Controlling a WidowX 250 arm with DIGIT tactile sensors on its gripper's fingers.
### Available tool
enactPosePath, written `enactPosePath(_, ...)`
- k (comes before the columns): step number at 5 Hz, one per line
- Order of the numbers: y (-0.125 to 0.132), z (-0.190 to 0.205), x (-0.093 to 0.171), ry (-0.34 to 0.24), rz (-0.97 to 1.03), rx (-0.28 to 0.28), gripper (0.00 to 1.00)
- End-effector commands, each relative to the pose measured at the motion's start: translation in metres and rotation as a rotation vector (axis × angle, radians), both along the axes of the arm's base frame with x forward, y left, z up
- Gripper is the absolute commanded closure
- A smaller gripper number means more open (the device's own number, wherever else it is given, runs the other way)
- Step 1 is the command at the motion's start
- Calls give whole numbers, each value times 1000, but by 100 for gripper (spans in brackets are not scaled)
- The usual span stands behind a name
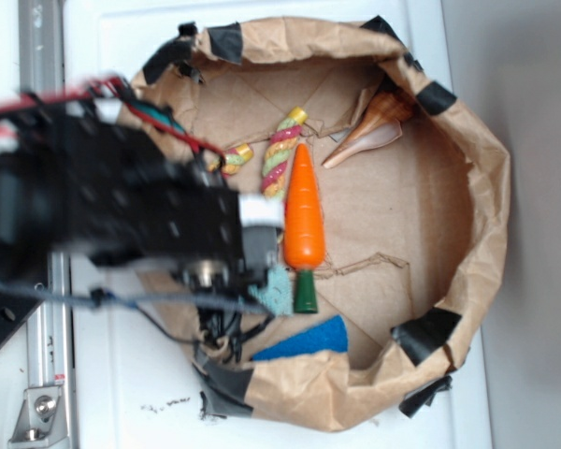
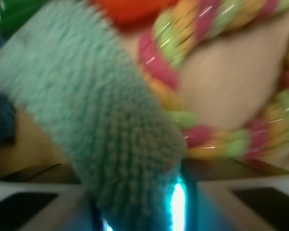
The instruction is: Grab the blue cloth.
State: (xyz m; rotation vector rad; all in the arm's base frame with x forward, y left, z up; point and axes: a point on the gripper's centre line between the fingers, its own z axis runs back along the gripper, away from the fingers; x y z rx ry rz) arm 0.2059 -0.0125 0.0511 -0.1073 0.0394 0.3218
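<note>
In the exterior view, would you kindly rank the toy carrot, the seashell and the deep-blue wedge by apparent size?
1. toy carrot, clearly largest.
2. seashell and deep-blue wedge: these look alike, and the wedge is partly hidden by the bag, so I won't rank them.

white table (image 1: 505, 393) carries a taped brown paper bag (image 1: 481, 215) at center, metal rail (image 1: 42, 56) along 9 o'clock edge

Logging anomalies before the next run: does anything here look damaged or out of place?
The paper bag serving as a bin is crumpled and patched with black tape. Otherwise nothing stands out; the blue cloth is bunched at the gripper.
</note>
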Motion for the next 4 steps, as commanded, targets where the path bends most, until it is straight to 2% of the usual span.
enactPosePath(1, 51, 79, 49, -112, -75, -41, 100)
enactPosePath(2, 29, 92, 60, -100, -148, 153, 100)
enactPosePath(3, 11, 95, 58, -123, -171, 279, 100)
enactPosePath(4, 6, 91, 51, -142, -171, 318, 100)
